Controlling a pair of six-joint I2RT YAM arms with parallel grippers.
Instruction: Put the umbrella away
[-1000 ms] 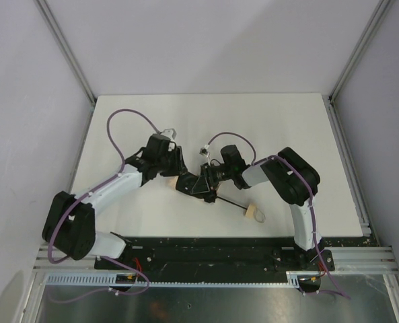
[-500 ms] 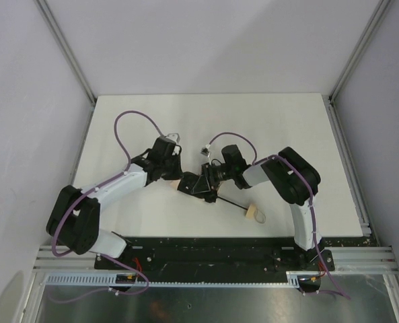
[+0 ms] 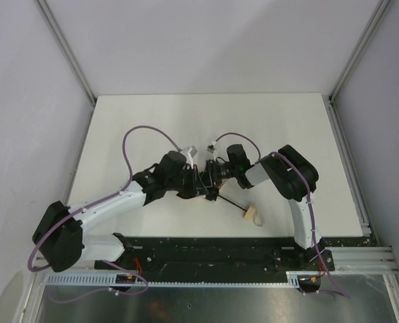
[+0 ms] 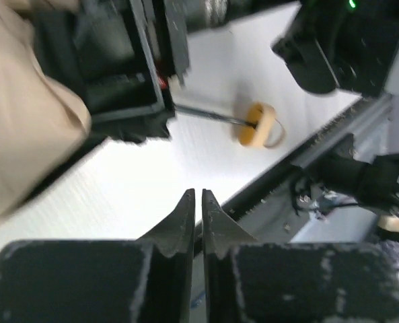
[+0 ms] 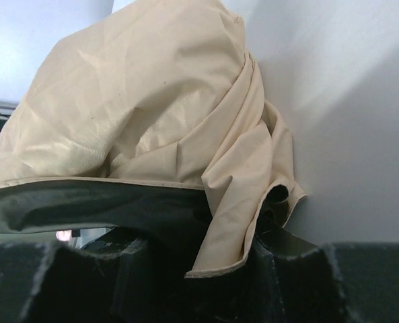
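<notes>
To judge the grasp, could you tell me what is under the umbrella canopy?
Its dark lining and the right tool's fingers show beneath the umbrella canopy; fabric hides the fingertips.

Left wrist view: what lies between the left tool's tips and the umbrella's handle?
Only bare table separates the left tool from the umbrella's handle, as the left wrist view shows.

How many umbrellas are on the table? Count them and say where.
1. The umbrella lies midway across the table, canopy at the right gripper, handle toward the near edge.

Left hand (image 4: 194, 196), right hand (image 3: 210, 177) flank umbrella (image 5: 138, 114); far table (image 3: 206, 118) unobstructed.
</notes>
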